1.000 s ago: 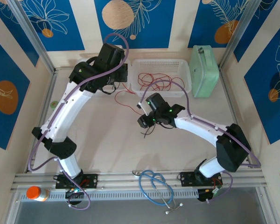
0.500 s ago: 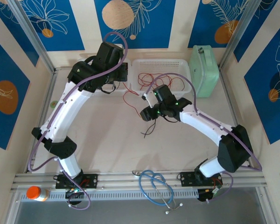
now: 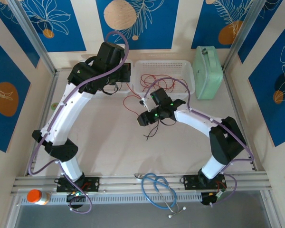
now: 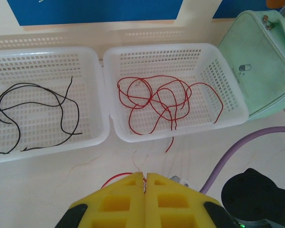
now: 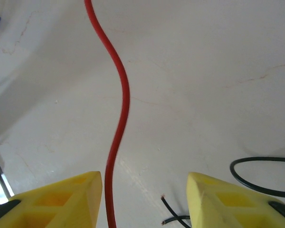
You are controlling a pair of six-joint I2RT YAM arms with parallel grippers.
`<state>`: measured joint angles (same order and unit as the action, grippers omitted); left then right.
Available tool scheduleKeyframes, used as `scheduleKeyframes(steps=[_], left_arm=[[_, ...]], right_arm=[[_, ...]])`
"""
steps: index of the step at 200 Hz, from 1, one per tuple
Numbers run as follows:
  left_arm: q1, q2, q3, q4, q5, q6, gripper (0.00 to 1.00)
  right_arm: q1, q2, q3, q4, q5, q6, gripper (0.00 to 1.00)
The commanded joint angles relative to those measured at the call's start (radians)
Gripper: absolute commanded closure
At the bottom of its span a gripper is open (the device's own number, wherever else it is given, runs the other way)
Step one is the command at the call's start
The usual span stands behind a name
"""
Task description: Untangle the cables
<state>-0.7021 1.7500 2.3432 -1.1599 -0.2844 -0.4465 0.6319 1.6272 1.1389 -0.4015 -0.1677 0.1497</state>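
Your left gripper [image 4: 145,179] is clamped on one end of the red wire [image 5: 125,109] near the far edge of the table [image 3: 109,142], anchoring it. Your right gripper [image 5: 145,190] stands half-wide astride that wire, likely to draw it clear of the black wire [image 5: 263,159] lying mid-table. Sorted strands [image 4: 152,99] lie in the baskets [image 4: 154,50] along the far edge.

The left arm reaches far, its end effector [image 3: 124,70] at the near-left corner of a white perforated plastic basket [image 3: 183,64] holding thin red wires [image 3: 156,81]. A loose red wire [image 3: 131,102] curls on the bench [image 3: 109,142] from there towards the right end effector [image 3: 142,118]. A thin black wire [image 3: 152,131] lies just nearer. A mint-green case [image 3: 208,71] stands right of the basket.
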Motion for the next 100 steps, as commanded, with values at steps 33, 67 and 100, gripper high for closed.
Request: scheduleKeyframes(steps=[33,67,100], left_arm=[[0.012,-0.018,0.036,0.024,-0.002,-0.003,1.00],[0.016,-0.029,0.038,0.020,-0.017,0.005,1.00],[0.044,-0.026,0.099,-0.016,-0.078,0.035,1.00]], right_arm=[[0.009,0.003,-0.004,0.035,-0.059,0.047,0.69],[-0.001,-0.029,-0.019,0.025,-0.038,0.065,0.99],[-0.027,-0.092,-0.070,0.013,0.008,0.096,1.00]])
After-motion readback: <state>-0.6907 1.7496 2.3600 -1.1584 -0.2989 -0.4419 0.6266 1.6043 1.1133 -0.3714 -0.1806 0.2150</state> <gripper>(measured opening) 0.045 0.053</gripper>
